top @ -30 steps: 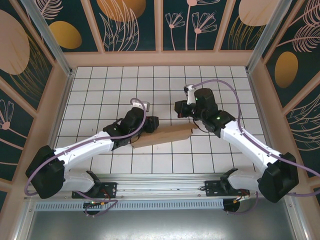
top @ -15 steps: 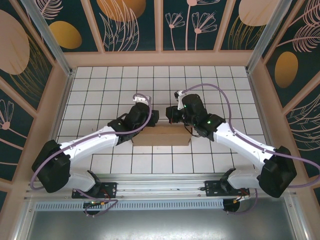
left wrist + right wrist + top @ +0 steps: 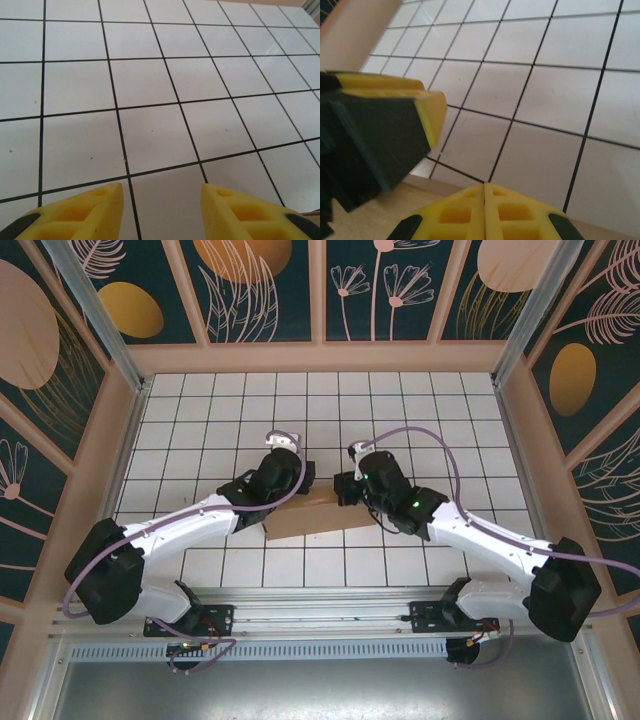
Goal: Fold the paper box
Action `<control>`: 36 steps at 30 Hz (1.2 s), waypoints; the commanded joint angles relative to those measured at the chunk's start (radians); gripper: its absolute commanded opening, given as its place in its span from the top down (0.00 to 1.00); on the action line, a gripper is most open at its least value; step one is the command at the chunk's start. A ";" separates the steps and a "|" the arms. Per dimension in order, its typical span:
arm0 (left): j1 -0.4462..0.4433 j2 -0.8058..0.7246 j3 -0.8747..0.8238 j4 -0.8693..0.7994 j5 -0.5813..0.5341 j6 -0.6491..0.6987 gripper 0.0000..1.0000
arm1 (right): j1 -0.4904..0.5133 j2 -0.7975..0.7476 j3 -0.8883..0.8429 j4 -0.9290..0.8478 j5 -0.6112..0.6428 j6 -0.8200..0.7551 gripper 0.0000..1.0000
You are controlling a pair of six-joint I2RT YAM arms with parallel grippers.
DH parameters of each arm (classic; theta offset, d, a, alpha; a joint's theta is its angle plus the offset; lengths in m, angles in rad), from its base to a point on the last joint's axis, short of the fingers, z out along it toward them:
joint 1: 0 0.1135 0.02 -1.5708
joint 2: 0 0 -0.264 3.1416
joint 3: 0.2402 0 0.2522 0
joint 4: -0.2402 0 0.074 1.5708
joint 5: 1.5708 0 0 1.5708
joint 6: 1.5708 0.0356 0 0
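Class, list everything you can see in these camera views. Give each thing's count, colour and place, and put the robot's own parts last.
paper box: one, plain brown, on the table near its middle, by both grippers
table: one, white with a black grid, under everything
wall panels: several, dark teal with pale and gold plant patterns, around the table
rail: one, grey metal, along the near edge
left arm: one, white and black, reaching in from the near left
right arm: one, white and black, reaching in from the near right
left gripper: one, yellow fingers, open, over bare tiles
right gripper: one, yellow fingers, shut, above the box
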 commanded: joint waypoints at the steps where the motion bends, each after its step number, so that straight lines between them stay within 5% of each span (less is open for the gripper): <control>1: 0.003 -0.026 -0.007 0.045 -0.031 0.029 0.55 | 0.047 -0.016 -0.052 0.035 0.068 0.036 0.93; 9: 0.003 -0.117 0.043 -0.012 0.013 -0.013 0.53 | 0.087 -0.003 -0.116 0.061 0.159 0.093 0.94; 18: 0.003 -0.211 -0.131 0.102 0.257 -0.256 0.51 | 0.102 -0.027 -0.127 0.079 0.189 0.094 0.95; 36: 0.004 -0.243 -0.250 0.126 0.218 -0.254 0.51 | 0.113 -0.019 -0.110 0.074 0.204 0.093 0.95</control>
